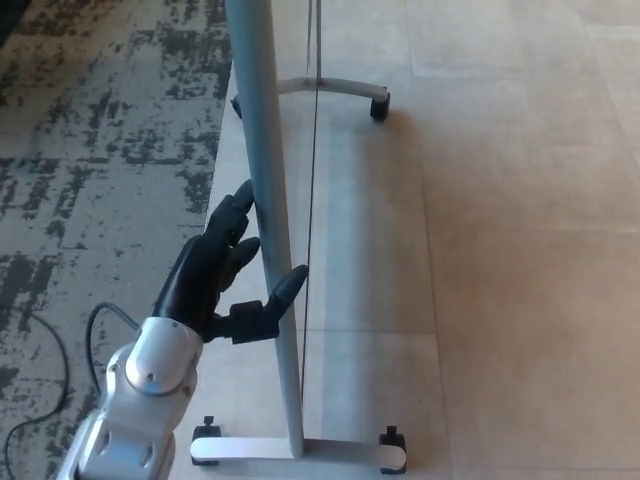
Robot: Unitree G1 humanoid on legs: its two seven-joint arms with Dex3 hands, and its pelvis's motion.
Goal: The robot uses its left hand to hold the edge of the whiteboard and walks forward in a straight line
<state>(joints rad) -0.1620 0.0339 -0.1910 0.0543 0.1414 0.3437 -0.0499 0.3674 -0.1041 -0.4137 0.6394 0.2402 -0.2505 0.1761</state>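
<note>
The whiteboard (pixel 262 120) stands edge-on on the tiled floor (pixel 520 260), just right of the carpet (pixel 100 150). The left hand (pixel 222 272) is open and spread around its edge, with 2 fingers (pixel 240 205) on the left face and the thumb (pixel 288 287) reaching across to the right, not clamped.
</note>
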